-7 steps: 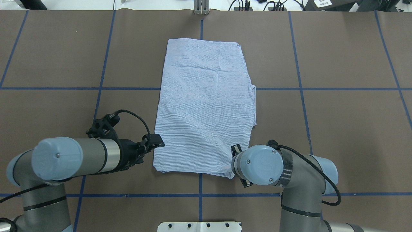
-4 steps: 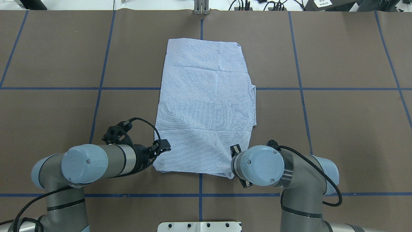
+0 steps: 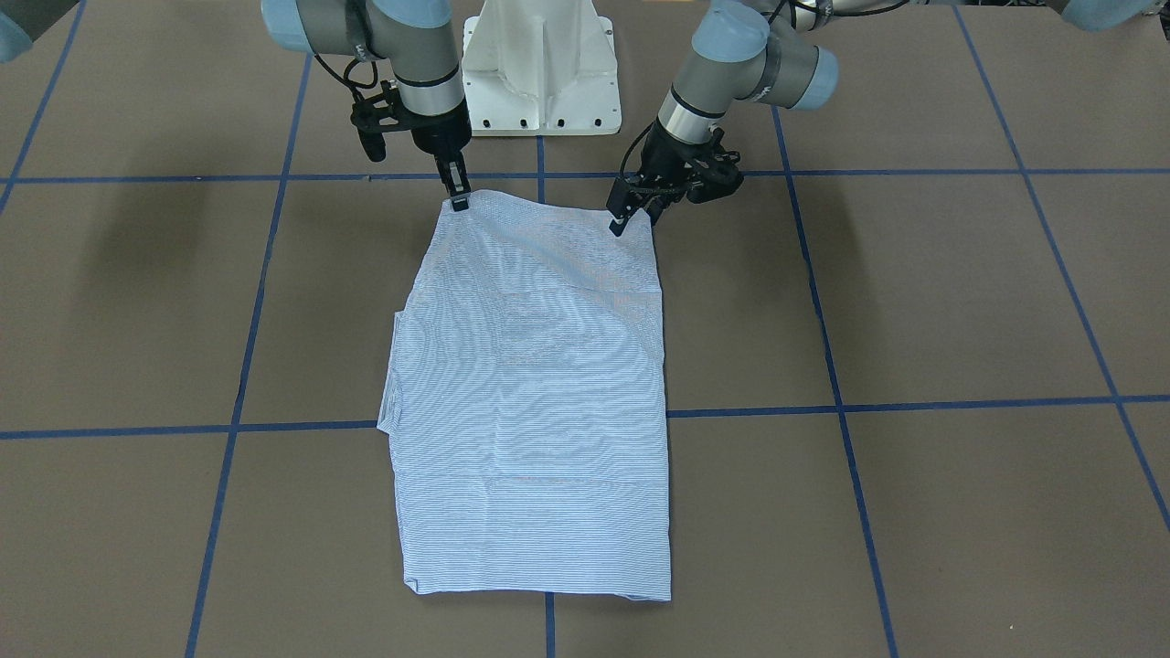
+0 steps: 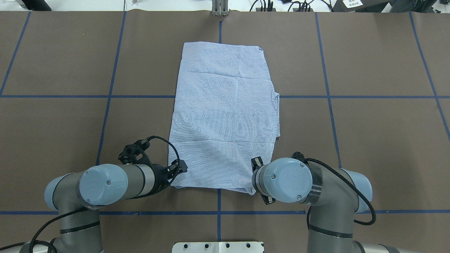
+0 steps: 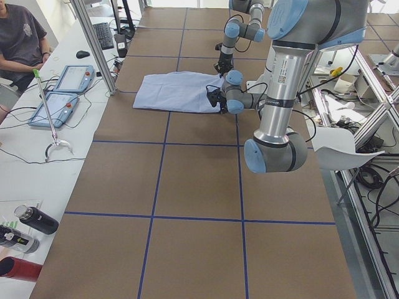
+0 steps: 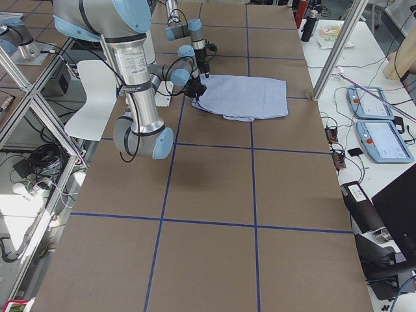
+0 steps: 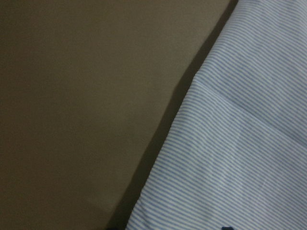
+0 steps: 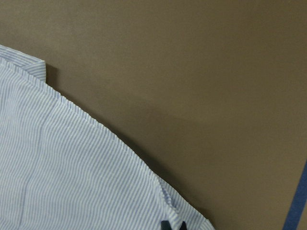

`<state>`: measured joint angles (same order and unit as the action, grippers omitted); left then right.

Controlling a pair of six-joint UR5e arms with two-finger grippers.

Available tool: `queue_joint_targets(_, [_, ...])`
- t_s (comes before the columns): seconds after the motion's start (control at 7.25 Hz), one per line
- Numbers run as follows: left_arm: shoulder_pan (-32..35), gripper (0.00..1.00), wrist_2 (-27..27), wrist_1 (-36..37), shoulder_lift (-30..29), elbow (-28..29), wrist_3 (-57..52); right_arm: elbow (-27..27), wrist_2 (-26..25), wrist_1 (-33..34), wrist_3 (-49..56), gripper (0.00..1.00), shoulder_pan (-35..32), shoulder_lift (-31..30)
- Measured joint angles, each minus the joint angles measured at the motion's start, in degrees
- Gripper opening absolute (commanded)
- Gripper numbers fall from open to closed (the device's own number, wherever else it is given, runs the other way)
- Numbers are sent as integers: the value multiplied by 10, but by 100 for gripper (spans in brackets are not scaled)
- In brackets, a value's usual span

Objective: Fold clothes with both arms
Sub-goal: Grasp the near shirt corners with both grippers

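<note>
The clothes are one blue-and-white striped shirt (image 4: 225, 116) (image 3: 530, 393), lying folded into a flat rectangle at the table's middle. My left gripper (image 4: 178, 168) (image 3: 635, 217) is at the shirt's near left corner, and its fingers look open across the edge. The left wrist view shows that shirt (image 7: 240, 158) edge close up. My right gripper (image 3: 457, 199) points down at the near right corner and is shut on the cloth. In the overhead view its wrist hides it. In the right wrist view the shirt (image 8: 72, 167) corner runs into the dark fingertips (image 8: 167, 225).
The white pedestal base (image 3: 539, 73) stands just behind the shirt's near edge. Blue tape lines (image 4: 327, 96) cross the brown table. A seated person (image 5: 19, 37) and two pendants (image 5: 62, 93) are at a side bench beyond the far edge.
My left arm has moved down, and its gripper is now closer to the table by the shirt's near left corner. The right arm and the shirt stayed put.
</note>
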<state>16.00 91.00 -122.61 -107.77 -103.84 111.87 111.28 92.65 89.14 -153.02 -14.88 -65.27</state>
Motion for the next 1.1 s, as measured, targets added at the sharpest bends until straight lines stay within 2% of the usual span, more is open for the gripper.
queue_joint_targets(0.28, [-10, 0, 3, 1, 1, -6, 1, 2, 1, 1, 0, 0, -1, 0])
queue_joint_targets(0.55, [-7, 0, 29, 15, 3, -65, 1, 11, 0, 9, 0, 0, -6, -1])
queue_joint_targets(0.69, [-1, 0, 47, 36, 4, -107, 1, 32, 0, 35, 0, 0, -12, 0])
queue_joint_targets(0.83, [14, 0, 59, 57, 1, -137, 2, 56, 0, 68, 0, 0, -20, 3])
queue_joint_targets(0.97, [48, 0, 79, 67, -8, -143, 2, 65, 2, 85, 9, 0, -38, 9])
queue_joint_targets(1.1, [96, 0, 114, 71, -32, -123, -1, 61, 14, 91, 33, 0, -68, 21])
